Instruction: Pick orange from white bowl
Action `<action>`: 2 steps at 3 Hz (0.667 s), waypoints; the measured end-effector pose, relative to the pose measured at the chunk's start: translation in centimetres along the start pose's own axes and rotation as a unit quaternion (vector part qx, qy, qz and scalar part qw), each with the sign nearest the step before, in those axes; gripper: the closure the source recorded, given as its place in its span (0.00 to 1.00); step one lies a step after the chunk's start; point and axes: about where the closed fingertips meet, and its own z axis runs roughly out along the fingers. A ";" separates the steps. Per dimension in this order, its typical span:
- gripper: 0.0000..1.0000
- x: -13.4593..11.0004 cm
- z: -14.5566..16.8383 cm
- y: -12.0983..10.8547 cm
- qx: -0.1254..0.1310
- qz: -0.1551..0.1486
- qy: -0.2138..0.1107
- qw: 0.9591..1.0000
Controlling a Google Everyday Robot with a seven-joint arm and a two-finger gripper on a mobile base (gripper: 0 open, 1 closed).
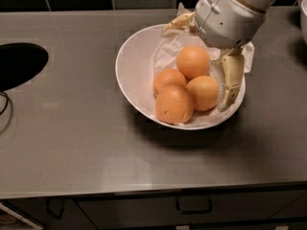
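Observation:
The white bowl [128, 73] stands on the grey steel counter and holds four oranges on crumpled white paper [165, 55]. The orange [174, 104], dull and dimpled, lies at the bowl's front. Three brighter oranges lie behind it: one at the back on top [193, 61], one at the left [167, 79], one at the right [204, 92]. My gripper [194, 69] hangs over the back right of the bowl, open. One cream finger [230, 80] reaches down inside the right rim beside the right orange. The other finger [177, 23] lies over the back rim.
A dark round hole [19, 63] is cut in the counter at the left, with a thin cable [4, 104] near it. Black tiles run along the back. A white object [303, 6] shows at the right edge. A drawer handle [194, 207] sits below the counter's front edge.

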 end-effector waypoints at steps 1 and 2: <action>0.00 -0.1 0.0 -0.5 0.010 -0.003 0.001 1.000; 0.00 -0.1 0.0 -0.5 0.010 -0.003 0.001 1.000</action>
